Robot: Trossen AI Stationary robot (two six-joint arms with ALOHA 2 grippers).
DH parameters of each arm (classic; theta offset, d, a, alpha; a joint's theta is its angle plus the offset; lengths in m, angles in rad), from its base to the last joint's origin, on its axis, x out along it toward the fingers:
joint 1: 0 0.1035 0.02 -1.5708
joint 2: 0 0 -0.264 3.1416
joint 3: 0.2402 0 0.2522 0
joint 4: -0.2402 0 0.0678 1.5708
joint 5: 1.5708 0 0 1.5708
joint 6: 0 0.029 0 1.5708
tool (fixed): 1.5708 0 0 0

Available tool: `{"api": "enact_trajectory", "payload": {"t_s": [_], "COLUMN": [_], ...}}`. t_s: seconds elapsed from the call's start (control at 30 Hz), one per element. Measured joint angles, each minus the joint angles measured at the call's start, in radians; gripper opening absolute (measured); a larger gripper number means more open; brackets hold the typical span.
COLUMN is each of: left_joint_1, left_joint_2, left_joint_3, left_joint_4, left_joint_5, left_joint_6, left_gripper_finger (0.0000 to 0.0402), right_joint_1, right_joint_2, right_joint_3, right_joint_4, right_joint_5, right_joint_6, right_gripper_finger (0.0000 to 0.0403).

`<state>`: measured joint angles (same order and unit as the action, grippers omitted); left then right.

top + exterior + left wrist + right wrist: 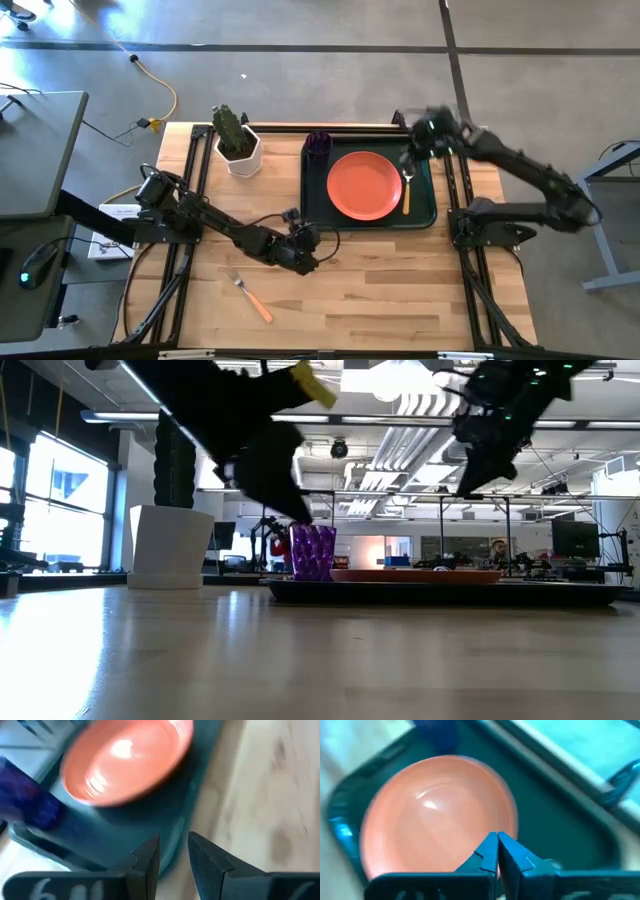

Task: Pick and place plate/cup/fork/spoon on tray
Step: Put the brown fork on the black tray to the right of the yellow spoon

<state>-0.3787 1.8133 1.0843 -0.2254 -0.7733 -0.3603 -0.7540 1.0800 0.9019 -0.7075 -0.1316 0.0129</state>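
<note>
- The right claw (432, 135) is smeared by motion in the high view, upper right.
- The cup (22, 802) is cut off at the left edge in the left wrist view.
- The spoon (407, 185) is hidden behind the plate (415, 574) in the low view.

Left gripper (173, 851): two dark fingers (148, 857) with a narrow gap between them, nothing held, hanging over the wooden table (265, 795) just beside the tray's edge. Tray (150, 815): dark green, raised rim, lying on the table beyond the fingers. Plate (127, 760): orange-red, round, resting inside the tray, glare on its surface. Cup (22, 800): purple, blurred, at one corner of the tray beside the plate.
</note>
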Motion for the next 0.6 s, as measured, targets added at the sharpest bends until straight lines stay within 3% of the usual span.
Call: {"api": "enact_trajectory", "payload": {"t_s": [0.17,0.27,0.4,0.6], "left_joint_1": [-0.058,-0.115,-0.198,-0.294], "left_joint_2": [-0.066,-0.12,-0.18,-0.247], "left_joint_3": [0.001,0.001,-0.002,-0.071], "left_joint_4": [-0.319,-0.518,-0.695,-0.771], "left_joint_5": [0.164,0.25,0.321,0.346], "left_joint_6": [-0.24,-0.441,-0.664,-0.964], "left_gripper_finger": [0.0085,0.0083,0.0084,0.0101], "right_joint_1": [0.147,0.249,0.382,0.577], "right_joint_2": [-0.274,-0.416,-0.571,-0.686], "right_joint_3": [-0.299,-0.408,-0.484,-0.515], "right_joint_4": [0.163,0.213,0.227,0.255], "right_joint_5": [-0.068,-0.026,0.085,0.176], "right_joint_6": [0.164,0.26,0.38,0.493], "right_gripper_finger": [0.0006,0.0002,0.0001,0.0]}}
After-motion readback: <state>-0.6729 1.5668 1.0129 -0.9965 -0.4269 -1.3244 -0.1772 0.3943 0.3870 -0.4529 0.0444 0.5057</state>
